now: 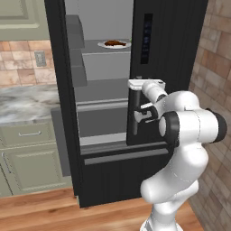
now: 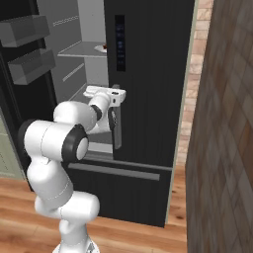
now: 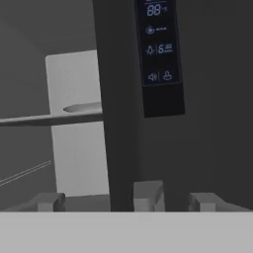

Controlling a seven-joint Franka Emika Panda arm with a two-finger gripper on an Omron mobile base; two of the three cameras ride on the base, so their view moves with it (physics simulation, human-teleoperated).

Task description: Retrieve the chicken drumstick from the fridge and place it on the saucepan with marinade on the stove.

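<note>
A: Where is the drumstick (image 1: 115, 43)?

B: On a white plate (image 1: 127, 45) on an upper shelf (image 1: 101, 48) inside the fridge (image 1: 171, 54). It is a small reddish-brown lump, and the closed right door's edge cuts off the plate's right end. From the right base view just a sliver of the plate (image 2: 102, 48) shows beside that door edge.

A: And the fridge itself?

B: The left door (image 1: 63, 90) is swung open, its grey bins facing inward. The right door is shut, with a dark control panel (image 1: 146, 38) of blue symbols near its inner edge. Below the shelves sit the grey drawers and the black freezer front (image 1: 122, 176).

A: The gripper (image 1: 135, 85)?

B: Well below the drumstick's shelf, at the right door's inner edge, by the grey handle (image 2: 117, 133). The hand view shows both fingertips (image 3: 49, 201) standing wide apart with the grey handle between them; the door edge and panel (image 3: 159, 49) rise in front of it.

A: Anything around the fridge?

B: To its left, a marble counter (image 1: 27, 101) over pale green cabinets (image 1: 31, 167), with tile and an outlet (image 1: 40, 58) above. To its right, a brick wall (image 1: 212, 85). Wood floor (image 1: 54, 212) underneath.
</note>
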